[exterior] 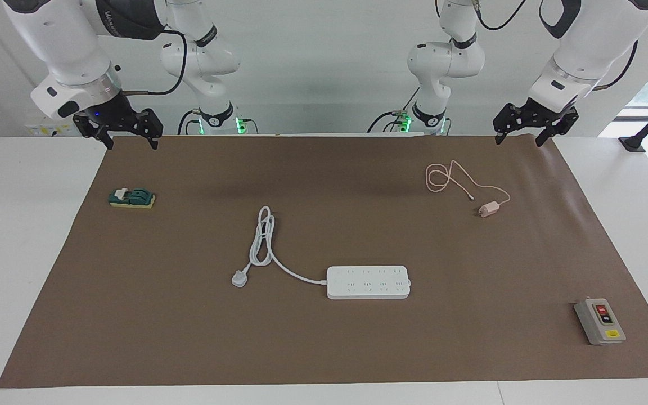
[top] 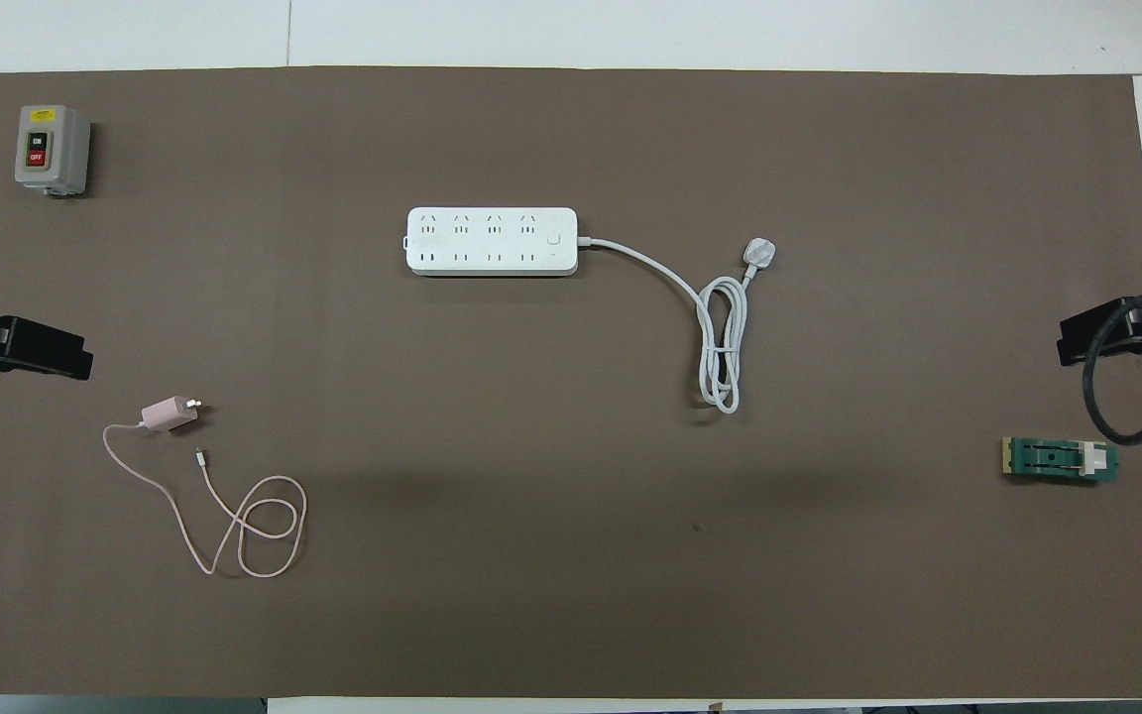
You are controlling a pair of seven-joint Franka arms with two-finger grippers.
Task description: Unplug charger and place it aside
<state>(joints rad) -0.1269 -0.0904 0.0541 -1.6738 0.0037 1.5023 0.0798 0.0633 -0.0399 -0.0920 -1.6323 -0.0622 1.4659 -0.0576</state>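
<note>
Grey switch box (exterior: 599,321); charger (exterior: 489,209) unplugged, prongs twd power strip (exterior: 368,282); L end effector (exterior: 535,125) spread.

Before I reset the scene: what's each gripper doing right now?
Left gripper: open, holding nothing, over the mat's edge near the charger.
Right gripper: open, holding nothing, over the mat's other end.

overhead: left claw (top: 16,347) cut by frame edge | right claw (top: 1126,332) cut by frame edge

White table (exterior: 31,236) – brown mat (exterior: 324,349) lies directly on it.
</note>
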